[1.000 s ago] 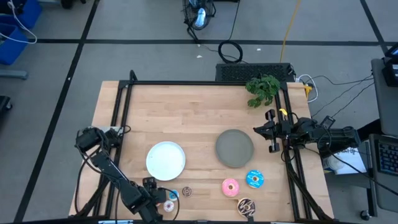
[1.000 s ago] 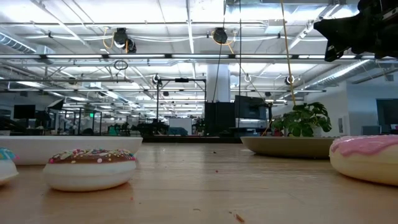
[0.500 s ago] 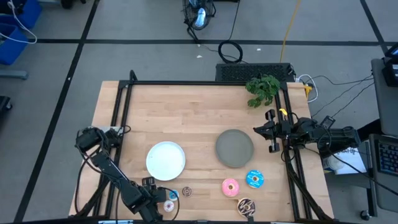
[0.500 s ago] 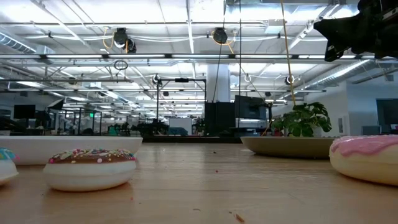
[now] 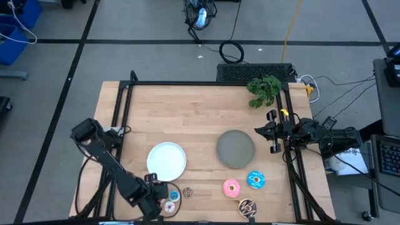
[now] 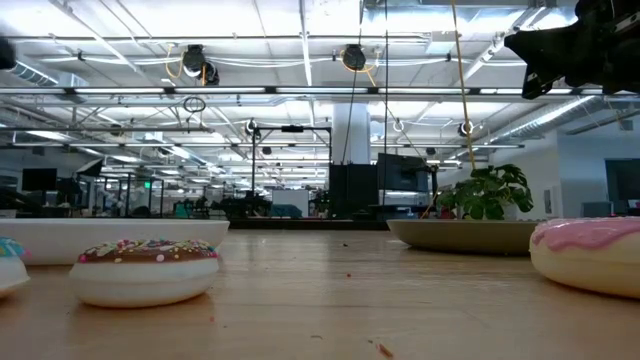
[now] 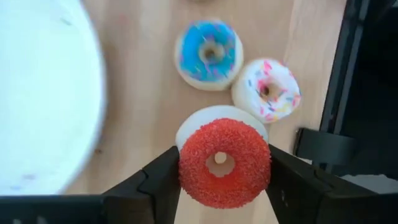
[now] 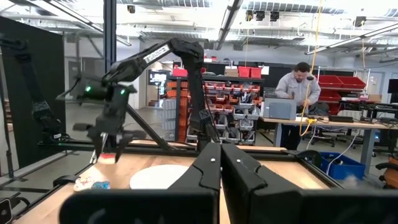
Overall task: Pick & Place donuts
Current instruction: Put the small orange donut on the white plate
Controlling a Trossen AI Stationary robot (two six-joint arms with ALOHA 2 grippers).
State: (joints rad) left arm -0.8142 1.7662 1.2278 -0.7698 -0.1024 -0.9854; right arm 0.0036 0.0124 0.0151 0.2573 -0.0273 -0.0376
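The left gripper pinches the red donut by its sides, lifted over the table's near edge just beside the white plate. The blue donut and whitish donut lie below. The rounded icing could slip if the hold is shallow. The right gripper, pressed together, waits by the grey plate.

No text, label, brand, number or sign can be read in any view. The donuts, the plates and the surface carry no writing, and the bins and equipment in the room behind show only shapes and colours, too far off to make out.
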